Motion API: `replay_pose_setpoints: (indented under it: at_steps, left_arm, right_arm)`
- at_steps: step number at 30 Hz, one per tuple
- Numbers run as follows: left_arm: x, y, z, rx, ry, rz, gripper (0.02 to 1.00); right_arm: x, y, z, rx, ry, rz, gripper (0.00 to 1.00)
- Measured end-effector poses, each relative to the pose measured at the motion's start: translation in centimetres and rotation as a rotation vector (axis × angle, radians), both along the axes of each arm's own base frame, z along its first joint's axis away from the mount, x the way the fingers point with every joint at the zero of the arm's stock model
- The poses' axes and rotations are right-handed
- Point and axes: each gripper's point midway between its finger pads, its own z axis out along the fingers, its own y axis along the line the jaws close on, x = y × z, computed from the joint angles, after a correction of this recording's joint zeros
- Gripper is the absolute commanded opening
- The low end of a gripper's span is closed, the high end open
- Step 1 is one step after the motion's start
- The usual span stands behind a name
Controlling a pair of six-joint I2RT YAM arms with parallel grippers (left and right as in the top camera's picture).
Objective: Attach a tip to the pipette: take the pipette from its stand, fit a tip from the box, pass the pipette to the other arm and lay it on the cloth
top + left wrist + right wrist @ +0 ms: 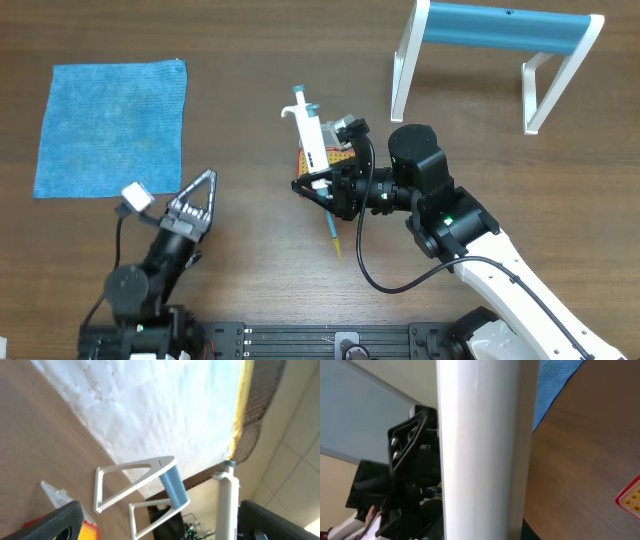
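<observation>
The pipette (314, 138) was pinched by the right jaws near the tip box (343, 153); the left jaws were spread.

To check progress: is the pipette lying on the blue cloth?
No, the right gripper holds the pipette, apart from the blue cloth.

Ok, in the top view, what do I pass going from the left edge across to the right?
blue cloth → left gripper → pipette → stand. The tip box and the right gripper overlap the pipette, so they are left out.
</observation>
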Motion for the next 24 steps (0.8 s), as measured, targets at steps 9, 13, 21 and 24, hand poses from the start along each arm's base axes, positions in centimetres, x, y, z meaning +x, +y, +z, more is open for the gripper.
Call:
replay_pose_setpoints:
  at_steps: [9,13,21,24]
  left_arm:
    - [6.4,-5.3,9.2,0.171,-0.087,-0.4,0.996]
    - [7.3,-7.5,11.4,0.247,-0.177,-0.639,0.996]
    - [4.5,-11.8,12.1,0.317,-0.297,-0.964,0.996]
    - [3.0,-13.5,12.3,0.324,-0.332,-1.035,0.996]
  right_arm:
    - [0.0,0.2,0.6,0.022,-0.024,0.011,0.08]
    - [0.6,0.4,2.1,0.059,-0.099,0.003,0.08]
    - [1.2,0.6,3.7,0.102,-0.184,-0.006,0.08]
    - [1.2,0.6,3.7,0.102,-0.184,-0.006,0.08]
